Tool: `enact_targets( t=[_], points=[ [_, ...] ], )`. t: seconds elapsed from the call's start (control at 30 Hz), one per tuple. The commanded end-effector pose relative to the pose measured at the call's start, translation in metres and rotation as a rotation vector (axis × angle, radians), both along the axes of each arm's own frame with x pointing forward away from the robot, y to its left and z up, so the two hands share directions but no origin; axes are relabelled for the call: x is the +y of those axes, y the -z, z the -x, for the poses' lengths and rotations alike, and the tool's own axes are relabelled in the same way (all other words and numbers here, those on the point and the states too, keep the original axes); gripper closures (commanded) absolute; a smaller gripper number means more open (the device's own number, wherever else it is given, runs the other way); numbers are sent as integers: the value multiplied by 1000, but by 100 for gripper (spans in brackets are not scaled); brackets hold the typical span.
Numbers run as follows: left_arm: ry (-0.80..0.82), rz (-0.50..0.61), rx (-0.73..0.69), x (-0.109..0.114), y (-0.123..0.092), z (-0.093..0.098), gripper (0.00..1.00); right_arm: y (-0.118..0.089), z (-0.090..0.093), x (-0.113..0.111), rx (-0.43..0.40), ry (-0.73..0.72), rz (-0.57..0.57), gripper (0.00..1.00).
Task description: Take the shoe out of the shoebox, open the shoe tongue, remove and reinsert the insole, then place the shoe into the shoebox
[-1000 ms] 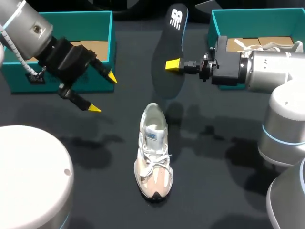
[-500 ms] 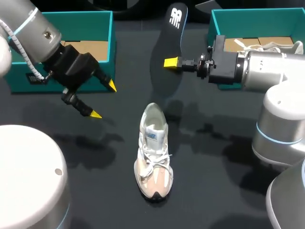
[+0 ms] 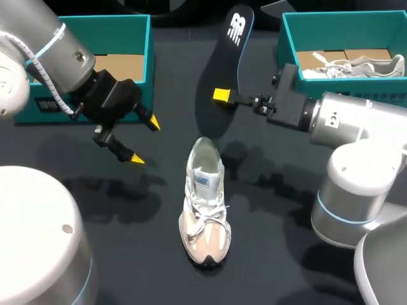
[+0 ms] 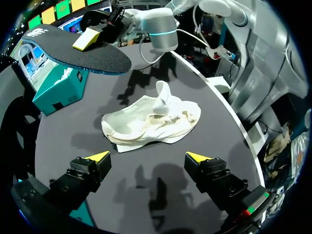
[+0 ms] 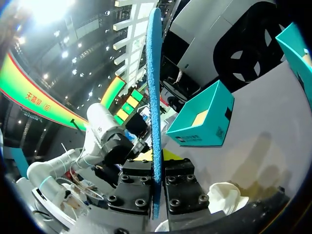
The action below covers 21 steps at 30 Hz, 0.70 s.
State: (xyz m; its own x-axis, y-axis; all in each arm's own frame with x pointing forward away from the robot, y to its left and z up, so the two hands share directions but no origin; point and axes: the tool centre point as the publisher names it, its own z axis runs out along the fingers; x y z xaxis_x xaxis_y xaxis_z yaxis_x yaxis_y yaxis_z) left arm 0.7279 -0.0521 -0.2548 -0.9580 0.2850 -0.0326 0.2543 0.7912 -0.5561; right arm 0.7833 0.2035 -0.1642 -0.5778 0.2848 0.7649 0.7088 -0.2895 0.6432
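Gripping the dark insole (image 3: 222, 70), with its white logo (image 3: 236, 21), the right end effector (image 3: 221, 96) holds it up near the white shoe (image 3: 205, 203); the left end effector (image 3: 144, 140) hangs open.

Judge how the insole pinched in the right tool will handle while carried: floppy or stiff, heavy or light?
Probably fairly stiff: the insole juts past the right tool in a near-straight line, without drooping. Likely light: it looks thin edge-on, and a narrow pinch holds it. It may flex when pushed into the shoe.
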Motion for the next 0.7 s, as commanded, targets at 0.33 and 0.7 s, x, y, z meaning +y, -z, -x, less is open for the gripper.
enact_targets(
  t=[0.33, 0.7],
  points=[
    [-115, -35, -38, -25, 52, -4, 0, 23, 3, -3, -169, 37, -124, 100],
    [-220, -31, -19, -30, 59, -10, 0, 38, -3, -4, -227, 112, -138, 100]
  ],
)
